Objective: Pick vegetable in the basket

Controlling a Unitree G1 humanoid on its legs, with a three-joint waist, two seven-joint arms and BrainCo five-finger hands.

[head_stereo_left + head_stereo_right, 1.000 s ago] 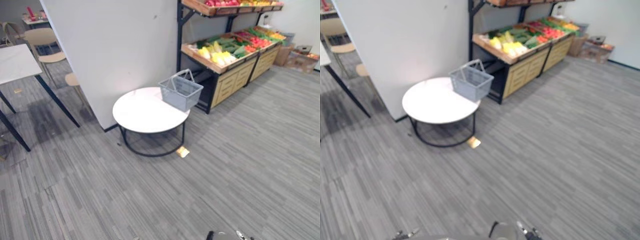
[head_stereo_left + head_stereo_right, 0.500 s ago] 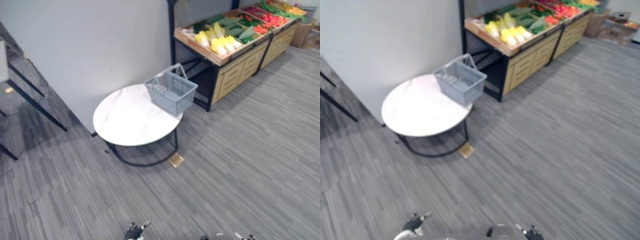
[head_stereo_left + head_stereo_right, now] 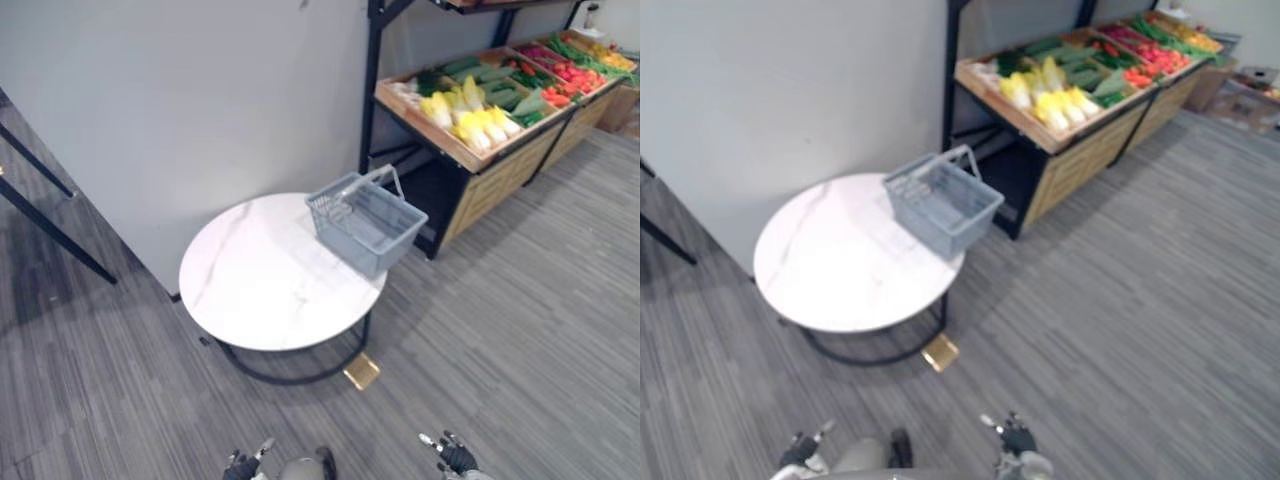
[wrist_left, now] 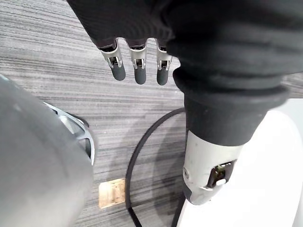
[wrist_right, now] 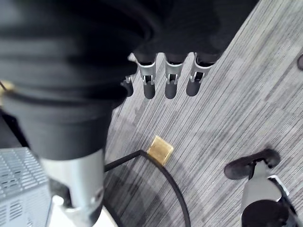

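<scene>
Two hands hang low and empty while the work lies well ahead of us.

In the left eye view, the grey plastic mesh basket (image 3: pixel 370 225) stands on the round white marble-look counter (image 3: pixel 260 290). It sits at the rim nearest the wooden produce stand (image 3: pixel 495 180), handle raised, and we see nothing inside it. The vegetables lie in the stand's tray: pale yellow cabbages (image 3: pixel 480 120) at the near end, green cucumbers (image 3: pixel 500 88) behind them, red vegetables (image 3: pixel 565 80) farther along. Our left hand (image 3: pixel 243 465) and right hand (image 3: pixel 455 458) show at the bottom edge, well apart from all of it.

The right eye view gives the same layout. A small tan square block (image 3: pixel 939 352) lies on the grey striped floor (image 3: pixel 1120 300), just beside the counter's black metal ring base (image 3: pixel 870 358).

In the left wrist view, the left hand's fingers (image 4: pixel 138 71) point straight over the floor, relaxed and holding nothing.

In the right wrist view, the right hand's fingers (image 5: pixel 170 78) are likewise straight and empty, with the tan block past them.

We judge the step in hand to be the approach. We should walk in on the floor between counter and stand, skirting the block and the ring base. We should stop where tray and basket are both within one arm's reach. The cabbages look the nearest pick. They are best met with fingers loose until one is under the palm, then wrapped round its middle.
</scene>
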